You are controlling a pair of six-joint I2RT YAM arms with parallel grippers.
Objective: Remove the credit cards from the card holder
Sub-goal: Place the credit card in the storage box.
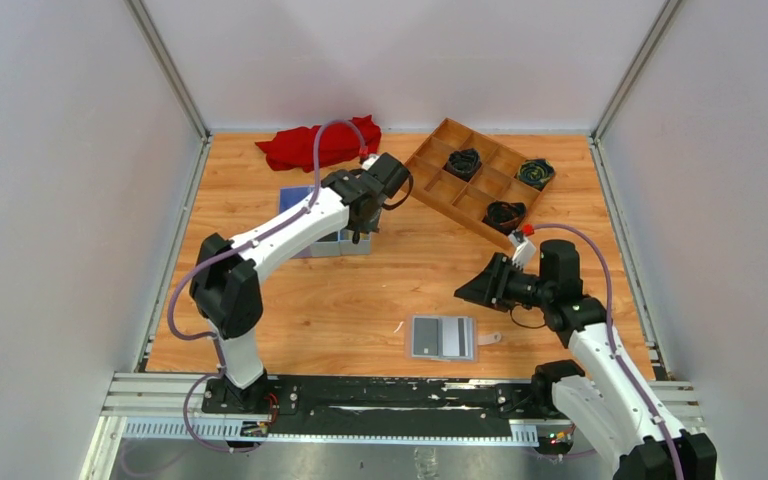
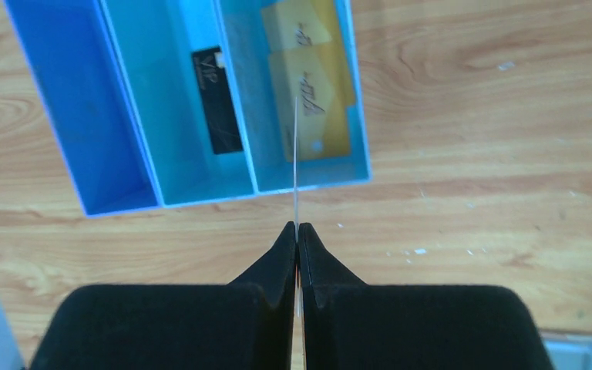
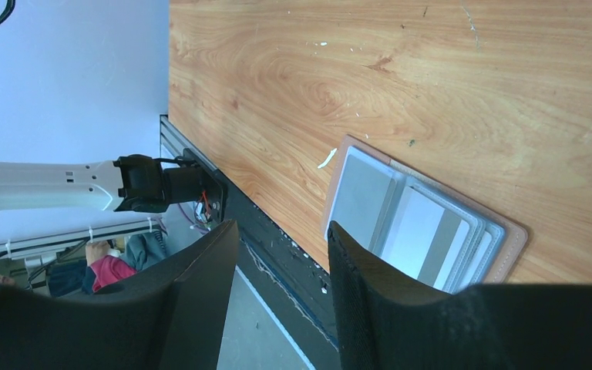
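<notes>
My left arm (image 1: 280, 232) reaches out long, elbow bent and wrist turned down, well beyond the card holder (image 1: 425, 337) and off to its left. My left gripper (image 2: 296, 228) has its fingers pressed together on a thin pale card (image 2: 296, 166). I see that card only edge-on, as a bright line. My right arm (image 1: 600, 350) is folded closer in. My right gripper (image 1: 467, 291) hangs just beyond the card holder's right side, apart from it and pointing left. Its fingers (image 3: 193, 293) are spread with nothing between them.

The card holder lies open and flat on the table (image 1: 360, 290), grey inside up. Far beyond it to the right sits a wooden grid tray (image 1: 430, 165) with three dark bundles (image 1: 463, 162) in its cells. Far beyond it to the left lies a red cloth (image 1: 310, 145). Nearer to it, also on the left, is a blue tray (image 2: 69, 100) of three compartments, straight under my left fingers. A black card (image 2: 216, 100) lies in the tray's middle compartment, and two gold cards (image 2: 314, 116) overlap in the end one, below the pinched card. Stacked cards (image 3: 432, 235) sit in one panel of the holder, and a small pale tab (image 1: 490, 338) lies just right of it.

From above, my left arm covers much of the blue tray. I cannot tell whether the pinched card's lower edge touches the tray, nor count the stacked cards. My right finger cuts off one corner of the holder.
</notes>
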